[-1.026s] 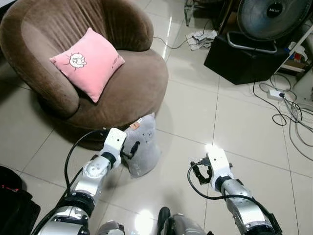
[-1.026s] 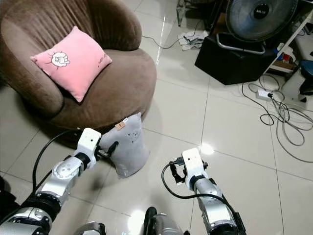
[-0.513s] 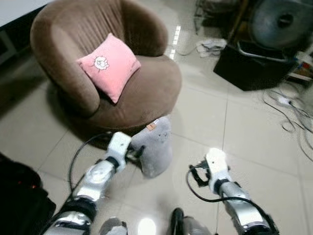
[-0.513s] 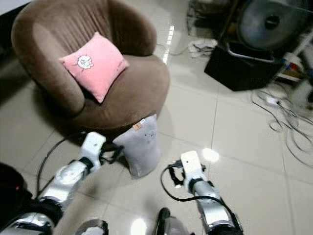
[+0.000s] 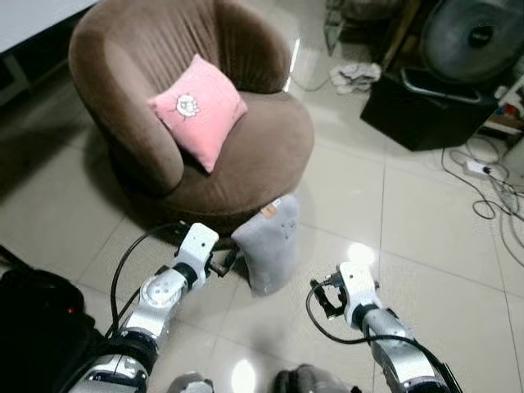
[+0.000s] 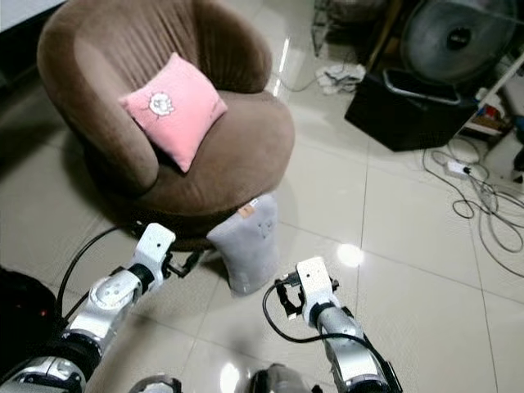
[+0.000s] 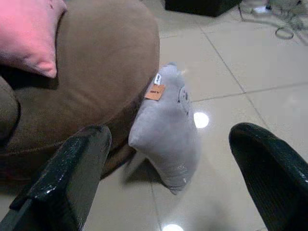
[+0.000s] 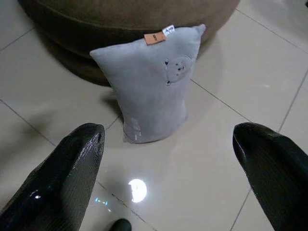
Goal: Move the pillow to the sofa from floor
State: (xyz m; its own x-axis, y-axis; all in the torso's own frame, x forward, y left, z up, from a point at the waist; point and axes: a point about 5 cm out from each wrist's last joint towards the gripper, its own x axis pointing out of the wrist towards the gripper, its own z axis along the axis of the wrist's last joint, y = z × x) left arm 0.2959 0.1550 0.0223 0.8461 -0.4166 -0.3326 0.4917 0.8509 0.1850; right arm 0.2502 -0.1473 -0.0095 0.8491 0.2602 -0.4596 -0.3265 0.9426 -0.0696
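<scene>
A grey pillow point(image 5: 268, 244) with an orange tag stands upright on the tiled floor, leaning against the front of the round brown sofa point(image 5: 254, 160). A pink pillow point(image 5: 196, 110) lies on the sofa's seat. My left gripper point(image 5: 223, 263) is low at the grey pillow's left side, a small gap away, and it is open; its fingers point(image 7: 72, 175) are spread wide on either side of the pillow in the left wrist view. My right gripper point(image 5: 324, 296) hovers over the floor to the pillow's lower right, also open, with the pillow point(image 8: 151, 82) ahead of its fingers point(image 8: 62, 178).
A black box point(image 5: 413, 110) with a fan point(image 5: 475, 37) on it stands at the back right. Cables point(image 5: 491, 184) and a power strip trail over the floor to the right. A black bag point(image 5: 37, 319) sits at my lower left. A crumpled cloth point(image 5: 354, 75) lies to the right of the sofa, by the black box.
The camera has shifted, so the sofa and pillows sit further right in view. My left gripper was against the grey pillow's left side and now stands slightly off it.
</scene>
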